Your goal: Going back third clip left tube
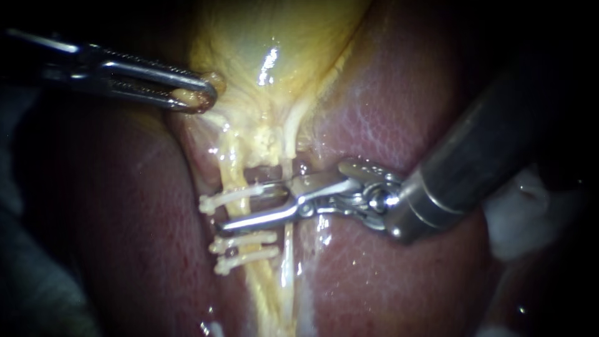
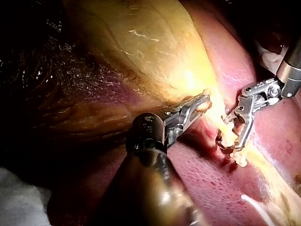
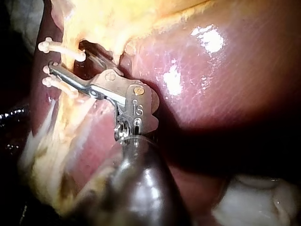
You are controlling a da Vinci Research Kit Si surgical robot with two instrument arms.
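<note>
The left tube [image 1: 232, 163] runs down from the yellow gallbladder [image 1: 274, 43] and carries three white clips: one upper clip [image 1: 226, 199] and two lower clips [image 1: 244, 240] close together. My right instrument [image 1: 243, 207] comes in from the right with its jaws open, one on each side of the left tube, between the upper clip and the lower pair. The right tube [image 1: 287, 156] passes just beside the jaws' hinge. My left instrument [image 1: 198, 97] is shut on a fold of gallbladder tissue at the upper left. The right wrist view shows the open jaws [image 3: 66, 63] beside the clips [image 3: 59, 47].
Pink-red liver [image 1: 399, 118] lies on both sides of the tubes. White gauze [image 1: 518, 218] sits at the right, behind the right instrument's shaft. In the left wrist view the left instrument [image 2: 200, 101] holds tissue beside the right instrument's open jaws [image 2: 235, 132].
</note>
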